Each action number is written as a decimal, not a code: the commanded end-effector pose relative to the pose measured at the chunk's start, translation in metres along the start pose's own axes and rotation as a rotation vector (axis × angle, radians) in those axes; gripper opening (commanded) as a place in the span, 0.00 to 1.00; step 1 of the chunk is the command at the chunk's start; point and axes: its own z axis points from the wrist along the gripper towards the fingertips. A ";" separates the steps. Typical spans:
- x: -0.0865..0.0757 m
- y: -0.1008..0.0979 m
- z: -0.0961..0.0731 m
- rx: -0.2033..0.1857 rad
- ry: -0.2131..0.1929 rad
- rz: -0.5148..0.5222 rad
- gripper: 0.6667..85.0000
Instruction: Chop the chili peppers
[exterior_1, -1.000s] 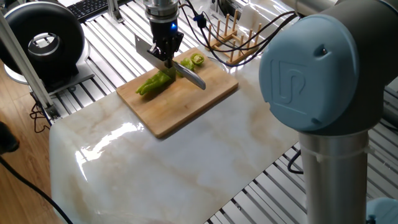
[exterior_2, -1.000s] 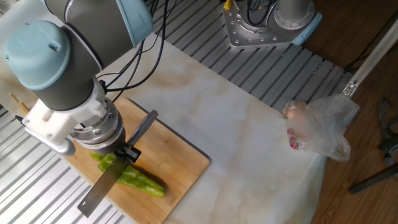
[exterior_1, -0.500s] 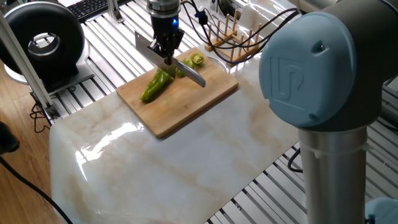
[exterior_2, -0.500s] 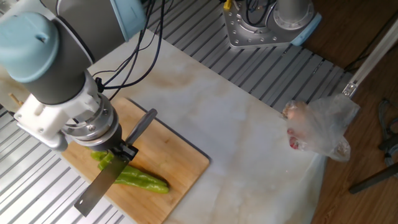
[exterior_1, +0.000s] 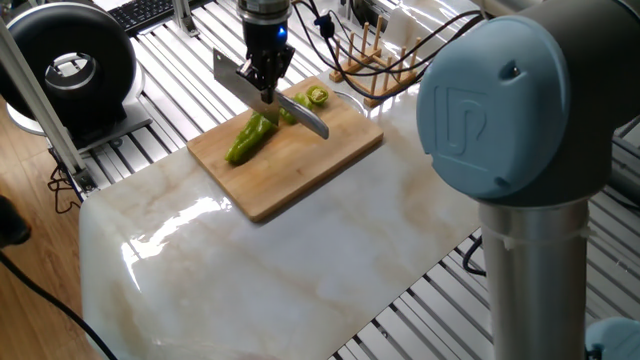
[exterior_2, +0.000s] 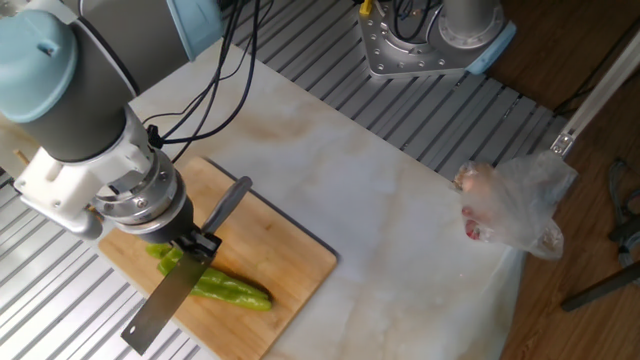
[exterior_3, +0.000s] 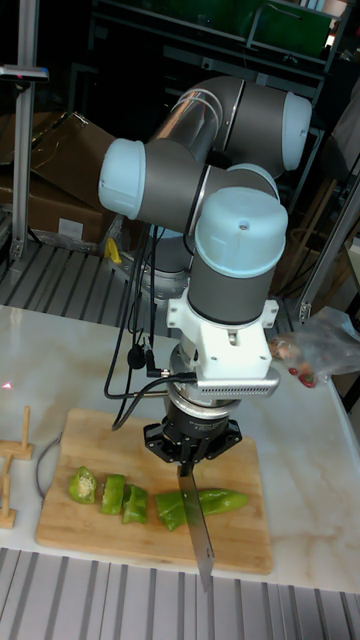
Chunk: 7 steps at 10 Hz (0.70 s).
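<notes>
several green slices (exterior_3: 112, 493) already lie in a row toward the nine o'clock end of the cutting board (exterior_3: 90, 540) in the tall view, while the uncut remainder of the chili pepper (exterior_3: 214, 501) points toward three o'clock. the gripper (exterior_3: 190, 462) is clamped on the knife (exterior_3: 197, 525), holding its blade crosswise over the pepper near the cut end, apparently lifted clear, likely so the next stroke takes another thin piece. a plastic bag (exterior_2: 515, 205) sits well apart on the marble table (exterior_1: 300, 270).

Grey arm (exterior_3: 215, 110) with light-blue joint caps (exterior_1: 500, 100) and black cables (exterior_3: 135, 350).
</notes>
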 end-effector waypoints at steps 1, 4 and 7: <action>-0.003 -0.003 0.002 0.003 0.000 -0.013 0.01; -0.002 -0.007 0.001 -0.017 -0.002 -0.034 0.01; -0.003 -0.007 0.002 -0.041 -0.013 -0.061 0.01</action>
